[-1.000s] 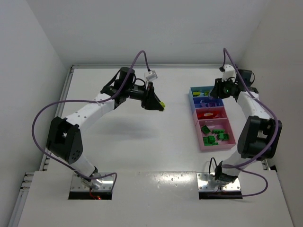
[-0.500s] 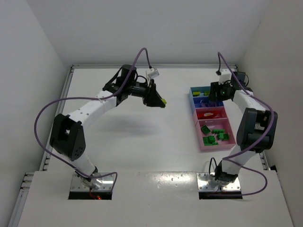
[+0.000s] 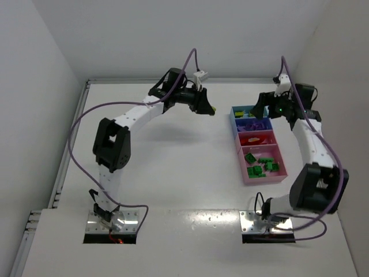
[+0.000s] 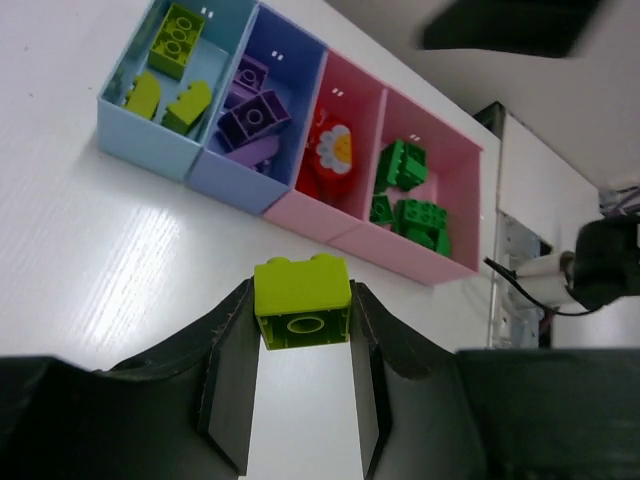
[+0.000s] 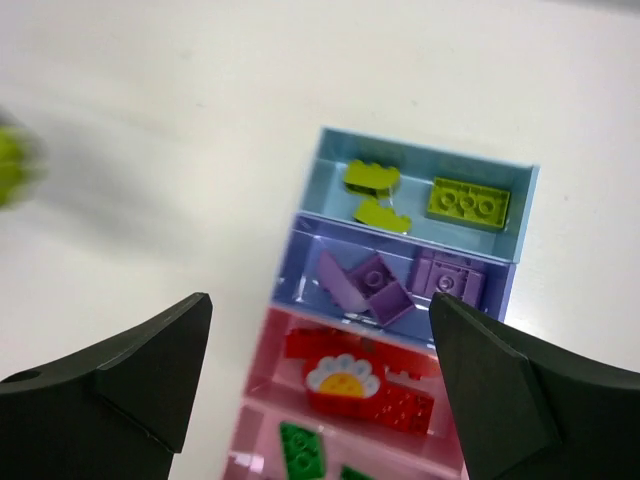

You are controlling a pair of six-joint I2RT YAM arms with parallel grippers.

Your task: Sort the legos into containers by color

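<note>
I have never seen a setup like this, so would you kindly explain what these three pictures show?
Two robot arms are bolted to a white table. One picture looks down from above. The other two come from a camera on each arm's wrist, looking past its own two-fingered hand. The left hand holds a yellow-green brick above the table. The right hand is open and empty above a row of trays. The trays hold sorted bricks: yellow-green, purple, red and green, one colour per tray.

Yel-green lego [image 4: 302,290] in left claw [image 4: 300,325]; other legos [image 4: 420,215] color-grouped in 4-tray row [image 4: 232,186].
</note>
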